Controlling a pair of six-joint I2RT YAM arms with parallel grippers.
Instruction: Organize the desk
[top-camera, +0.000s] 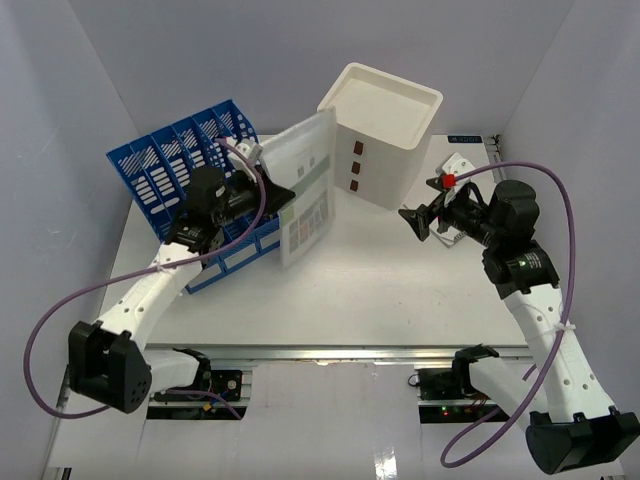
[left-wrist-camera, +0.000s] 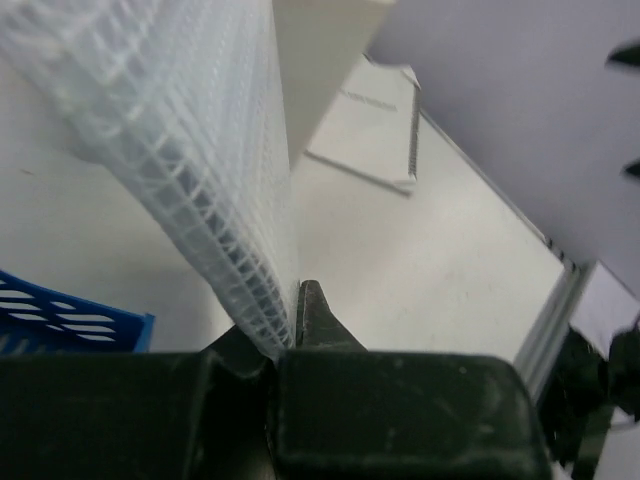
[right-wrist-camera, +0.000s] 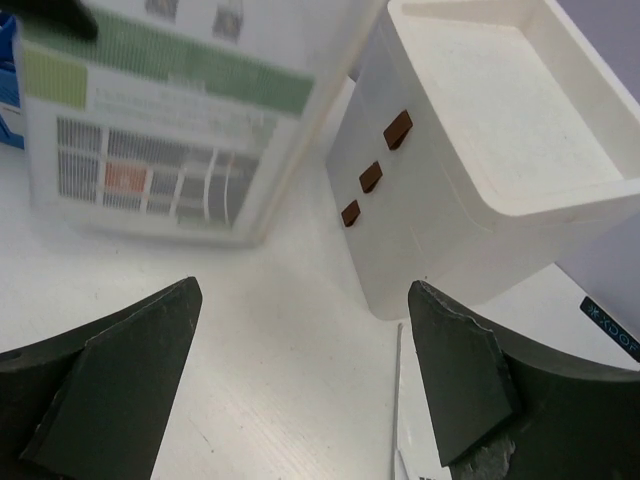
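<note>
Above the white desk, we see the left jaws clamped on a translucent folder beside the blue rack; the right jaws gape, empty, over its right side.

Top external is mounted high above and behind the arm bases, tilted down so the whole desk is taken in from afar, with blue file rack, translucent folder and cream drawer box all framed. Left wrist is set right up against the folder edge, aimed along the desk past the box corner to a spiral notebook. Right wrist is set low and near, faced between its own fingers at folder and box, both shared with the other views.
</note>
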